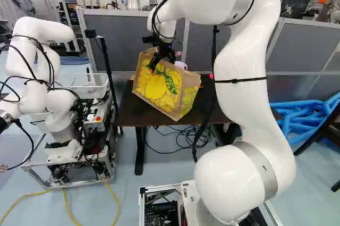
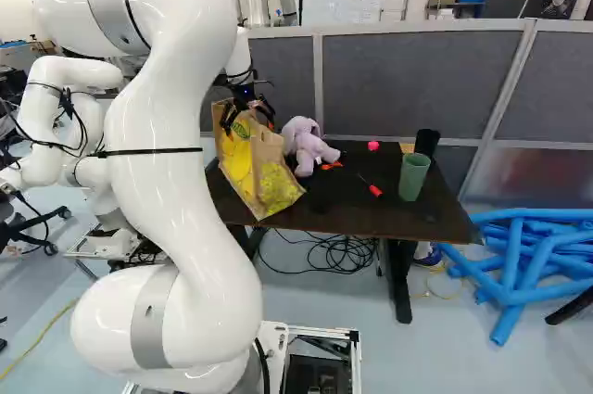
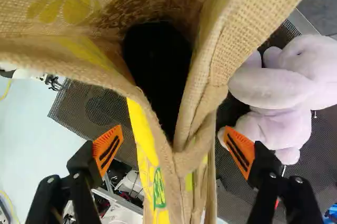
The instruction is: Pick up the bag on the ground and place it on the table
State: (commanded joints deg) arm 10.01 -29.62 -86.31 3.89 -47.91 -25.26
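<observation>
In the left base view my gripper is at the top edge of the bag, a tan one with a yellow fruit print. The bag leans to one side over the left part of the dark table; whether its whole base rests there I cannot tell. In the wrist view the gripper stands open, its orange pads well apart on either side of the bag's folded rim. Both pads appear clear of the cloth. The bag's mouth gapes just ahead of the fingers, dark inside.
A lilac plush toy sits right beside the bag. Farther along the table are a red-handled tool, a pink ball and a green cup. Another robot stands at the left; blue tubes lie on the right.
</observation>
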